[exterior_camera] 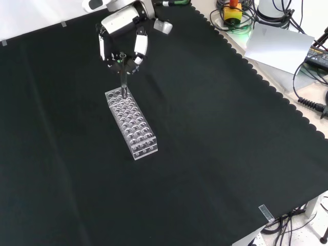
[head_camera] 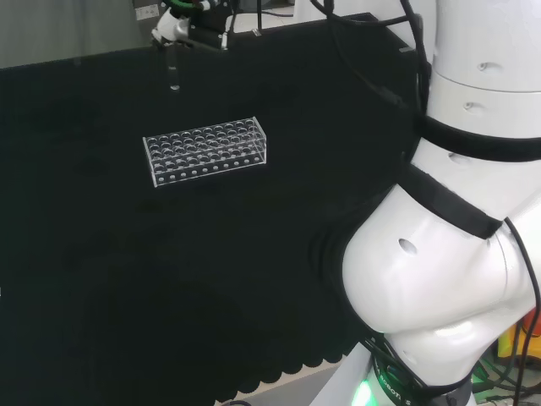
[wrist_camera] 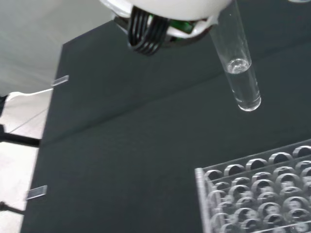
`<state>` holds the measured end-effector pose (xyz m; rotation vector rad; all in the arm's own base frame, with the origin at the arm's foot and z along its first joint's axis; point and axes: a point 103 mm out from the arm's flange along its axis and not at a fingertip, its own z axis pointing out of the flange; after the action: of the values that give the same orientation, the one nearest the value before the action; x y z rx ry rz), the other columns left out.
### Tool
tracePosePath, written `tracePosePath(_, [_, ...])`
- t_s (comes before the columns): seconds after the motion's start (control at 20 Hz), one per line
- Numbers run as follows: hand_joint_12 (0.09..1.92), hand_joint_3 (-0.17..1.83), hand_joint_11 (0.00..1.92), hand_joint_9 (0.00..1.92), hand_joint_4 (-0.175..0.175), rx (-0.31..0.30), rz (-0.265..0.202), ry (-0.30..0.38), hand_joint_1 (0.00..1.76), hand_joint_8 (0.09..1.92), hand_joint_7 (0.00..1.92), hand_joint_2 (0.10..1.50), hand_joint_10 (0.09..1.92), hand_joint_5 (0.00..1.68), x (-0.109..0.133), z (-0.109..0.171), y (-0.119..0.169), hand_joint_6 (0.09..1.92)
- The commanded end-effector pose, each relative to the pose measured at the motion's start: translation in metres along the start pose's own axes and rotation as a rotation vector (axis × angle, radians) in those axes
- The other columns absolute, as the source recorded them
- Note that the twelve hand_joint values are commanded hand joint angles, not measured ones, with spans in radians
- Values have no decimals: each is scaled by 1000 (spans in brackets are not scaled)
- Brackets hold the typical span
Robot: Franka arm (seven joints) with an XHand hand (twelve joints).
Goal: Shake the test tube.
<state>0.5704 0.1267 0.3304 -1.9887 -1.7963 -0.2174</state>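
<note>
A clear test tube (head_camera: 173,74) hangs upright from the hand (head_camera: 180,25) at the far end of the bench. In the front view the hand (exterior_camera: 123,38) has its fingers curled round the tube's top, and the test tube (exterior_camera: 123,84) points down over the far end of the clear plastic rack (exterior_camera: 131,124). The rack (head_camera: 205,150) has many holes, and its holes look empty. In the wrist view the test tube (wrist_camera: 239,63) holds a little clear liquid at its rounded end. It hangs well above the rack (wrist_camera: 262,194), not touching it.
The arm's own white links (head_camera: 456,254) take up the head view's right. Off the cloth's scalloped edge in the front view lie a grey sheet (exterior_camera: 277,43), cables and a yellow and red button (exterior_camera: 233,10). Black cloth lies bare all round the rack.
</note>
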Motion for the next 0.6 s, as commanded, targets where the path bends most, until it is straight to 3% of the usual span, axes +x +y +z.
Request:
tracePosePath(0.05, [1012, 587, 1132, 1527, -175, -54, 151, -73, 1216, 718, 1606, 707, 684, 1248, -81, -29, -7, 673])
tracePosePath(0.3, [1014, 589, 1131, 1527, -175, -92, 281, -144, 1216, 718, 1606, 706, 685, 1248, -145, -58, -13, 673])
tracePosePath(0.6, [1015, 591, 1130, 1527, -175, -126, 380, -181, 1216, 718, 1606, 705, 685, 1248, -194, -80, -20, 674])
